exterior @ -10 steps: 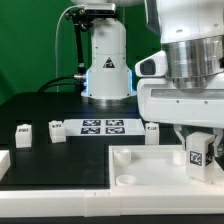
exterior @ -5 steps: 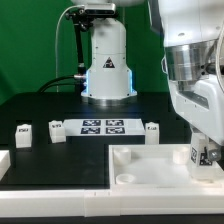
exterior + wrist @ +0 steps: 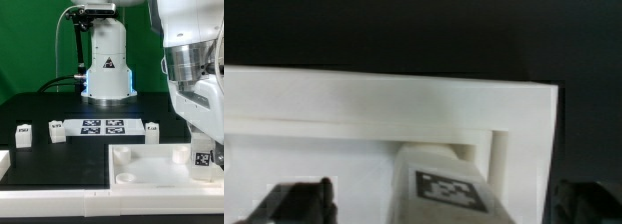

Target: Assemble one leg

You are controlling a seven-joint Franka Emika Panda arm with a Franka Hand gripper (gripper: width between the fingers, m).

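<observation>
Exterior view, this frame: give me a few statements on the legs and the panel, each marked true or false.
1. One leg stands on the white panel, near its corner on the exterior view's right. True.
2. Three more small tagged blocks sit on the black table, off the panel. True.
3. The marker board lies on top of the panel. False: it lies on the table behind the panel.
4. The pincer is clamped on the panel's edge. False: in the wrist view its fingers stand either side of the leg, with gaps showing.
</observation>
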